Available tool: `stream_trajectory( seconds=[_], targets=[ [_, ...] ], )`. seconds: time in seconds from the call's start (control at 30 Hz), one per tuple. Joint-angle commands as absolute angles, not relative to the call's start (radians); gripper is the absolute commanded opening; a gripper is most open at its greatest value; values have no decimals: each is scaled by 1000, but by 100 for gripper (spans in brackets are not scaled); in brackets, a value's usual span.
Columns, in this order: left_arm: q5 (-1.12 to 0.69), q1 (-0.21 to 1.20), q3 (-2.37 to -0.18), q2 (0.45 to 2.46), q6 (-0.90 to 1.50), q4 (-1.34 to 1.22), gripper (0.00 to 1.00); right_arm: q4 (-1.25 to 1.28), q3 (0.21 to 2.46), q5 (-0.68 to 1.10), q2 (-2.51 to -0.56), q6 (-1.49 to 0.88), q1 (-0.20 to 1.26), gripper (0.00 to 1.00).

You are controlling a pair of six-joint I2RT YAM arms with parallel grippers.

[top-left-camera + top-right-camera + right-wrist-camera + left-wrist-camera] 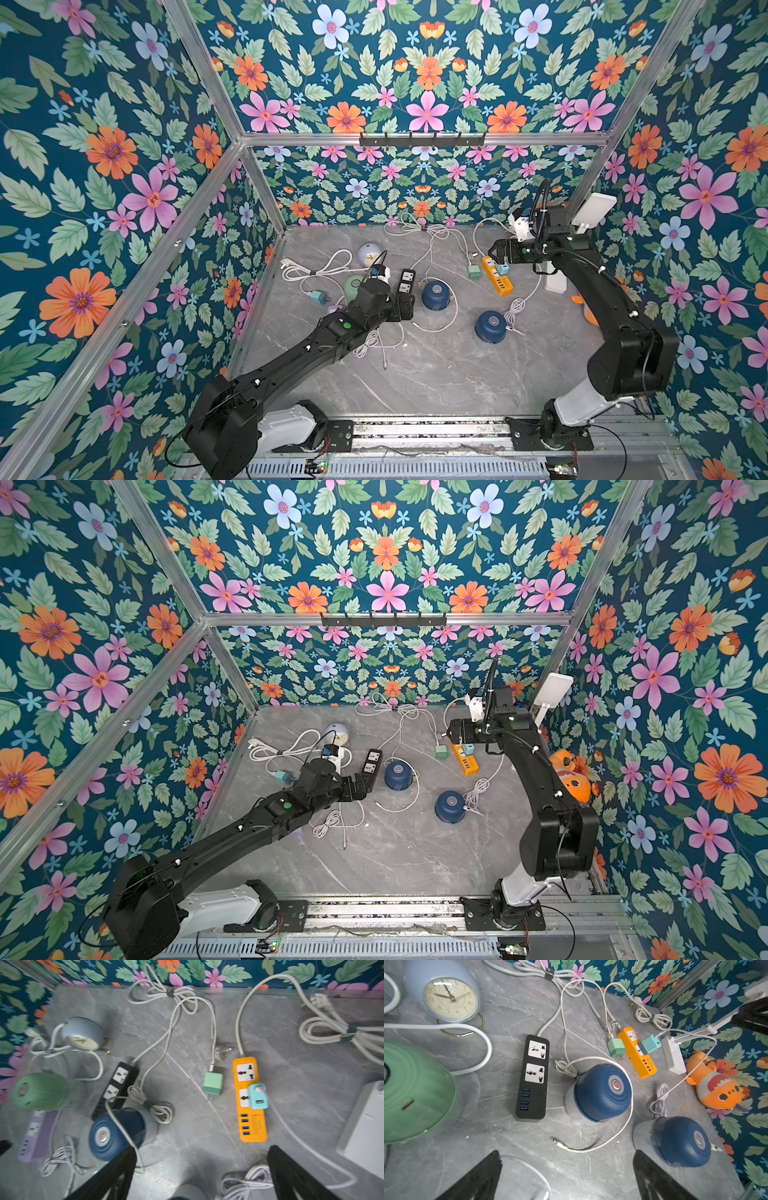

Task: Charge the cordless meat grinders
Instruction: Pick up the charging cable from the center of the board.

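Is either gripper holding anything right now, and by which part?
Nothing is held. The left gripper is open, with nothing between its fingers. The right gripper is open too, near the orange power strip, and empty.

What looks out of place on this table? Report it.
The mint green adapter lies loose beside the orange power strip, prongs bare, in no socket. A white cable curls around a navy grinder, its tip lying free on the table. Nothing spilled or broken shows.
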State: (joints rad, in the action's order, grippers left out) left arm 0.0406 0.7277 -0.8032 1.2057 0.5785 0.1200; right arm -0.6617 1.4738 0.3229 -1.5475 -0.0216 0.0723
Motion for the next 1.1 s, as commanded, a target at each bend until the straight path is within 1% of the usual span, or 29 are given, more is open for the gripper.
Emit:
stream_trajectory(
  seconds=[0.0,0.03,0.07,0.17,0.23,0.3,0.33,0.4,0.43,0.47,0.57,0.67,0.73,0.83,0.97,1.07],
  targets=[
    [86,726,-812,1196,606,177,95,-510,1373,412,-1444,-228,74,99],
    [93,726,-812,1188,607,182,94,-505,1355,413,-1418,-296,67,99],
    [98,727,-809,1180,609,185,92,-504,1346,469,-1401,-335,58,99],
    [106,725,-808,1164,611,193,86,-529,1351,638,-1387,-357,49,99],
    [105,726,-805,1156,617,197,83,-521,1332,662,-1367,-379,71,98],
    [105,725,-799,1152,623,199,82,-553,1325,633,-1351,-373,110,87],
    [107,725,-792,1148,629,198,81,-584,1330,612,-1348,-364,140,80],
    [106,726,-773,1144,641,193,79,-640,1332,553,-1345,-353,209,70],
    [107,726,-763,1141,647,191,77,-660,1326,514,-1344,-350,259,64],
    [106,726,-753,1138,653,187,74,-677,1317,465,-1344,-345,318,60],
    [115,722,-719,1118,671,186,69,-722,1288,275,-1372,-305,518,57],
    [115,697,-672,1074,698,181,65,-708,1255,194,-1446,-281,675,55],
    [106,667,-640,1035,714,181,63,-703,1259,147,-1519,-274,740,51],
    [89,615,-589,968,739,186,60,-690,1292,138,-1644,-267,778,43],
    [83,581,-538,890,760,202,59,-697,1375,124,-1823,-244,789,36],
    [80,580,-519,868,767,209,59,-700,1433,106,-1912,-215,803,35]
  ],
)
